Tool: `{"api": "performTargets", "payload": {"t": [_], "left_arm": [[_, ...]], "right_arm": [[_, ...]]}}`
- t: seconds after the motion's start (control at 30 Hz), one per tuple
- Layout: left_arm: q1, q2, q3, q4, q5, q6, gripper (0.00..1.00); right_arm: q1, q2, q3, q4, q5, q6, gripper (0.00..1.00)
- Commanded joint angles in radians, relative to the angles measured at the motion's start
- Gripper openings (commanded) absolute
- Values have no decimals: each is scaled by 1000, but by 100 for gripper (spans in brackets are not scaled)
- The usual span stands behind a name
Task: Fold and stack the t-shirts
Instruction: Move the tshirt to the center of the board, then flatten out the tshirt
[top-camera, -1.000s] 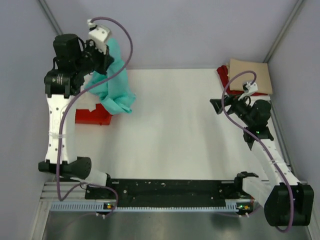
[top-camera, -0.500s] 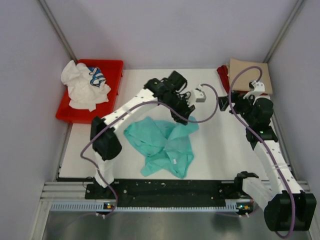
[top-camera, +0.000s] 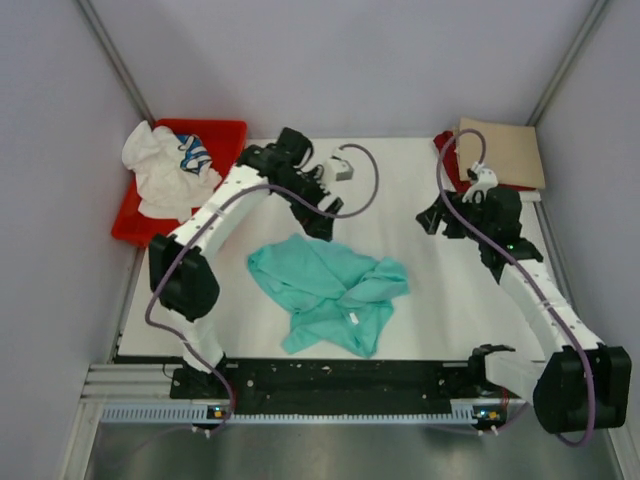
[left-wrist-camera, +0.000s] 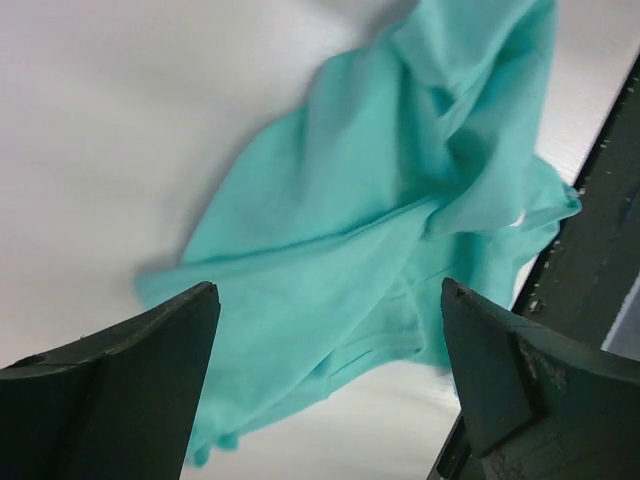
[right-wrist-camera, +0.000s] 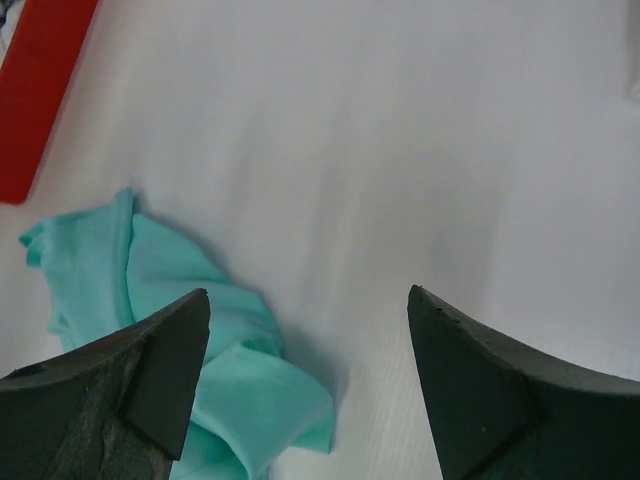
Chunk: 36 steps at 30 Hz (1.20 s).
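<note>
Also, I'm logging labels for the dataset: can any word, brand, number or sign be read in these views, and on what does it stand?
No text can be read in any view.
White tag on the teal t-shirt: too small to read.
Blue marks on the striped t-shirt in the red tray: a pattern, with no lettering to make out.

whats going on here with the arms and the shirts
A teal shirt lies crumpled mid-table, not yet folded. The left gripper hovers open above its far edge; the right gripper is open too, holding nothing. A white shirt and a striped shirt sit bunched in the red tray, far left. A tan shirt lies folded over a dark red shirt, far right.
</note>
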Motion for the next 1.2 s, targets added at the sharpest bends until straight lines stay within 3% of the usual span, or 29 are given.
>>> {"api": "performTargets", "payload": {"t": [0.0, 0.23, 0.27, 0.33, 0.4, 0.47, 0.57, 0.67, 0.77, 0.8, 0.9, 1.0, 1.1, 1.17], "left_arm": [[190, -135, -129, 70, -33, 35, 95], [449, -220, -313, 93, -46, 86, 94], [479, -237, -333, 99, -46, 93, 94], [532, -261, -368, 105, -46, 104, 94], [559, -284, -395, 107, -47, 113, 94], [595, -309, -436, 124, -49, 112, 94], [600, -349, -502, 136, -41, 126, 94], [602, -370, -556, 139, -29, 143, 92], [599, -381, -583, 122, -9, 164, 89], [599, -382, -592, 116, 6, 170, 89], [595, -407, -626, 113, 40, 186, 88], [591, -422, -665, 127, 59, 187, 88], [569, -421, -689, 130, 71, 201, 88], [517, -416, -694, 137, 60, 204, 88]], "right_arm": [[153, 91, -57, 20, -76, 39, 79], [375, 274, -71, -1, -164, -38, 85], [376, 312, -64, -20, -181, -45, 78], [376, 401, -22, -55, -280, -88, 43], [378, 476, 60, -119, -355, -157, 19], [375, 565, 163, -233, -333, -241, 0], [353, 676, 347, -366, -183, -323, 0], [294, 785, 560, -371, 3, -312, 0], [214, 913, 819, -374, 84, -291, 0], [202, 958, 911, -373, 110, -292, 1], [197, 1047, 1117, -417, 120, -300, 49], [195, 1012, 1141, -436, 157, -239, 63], [208, 882, 1031, -434, 281, -188, 89], [237, 772, 900, -434, 365, -179, 90]]}}
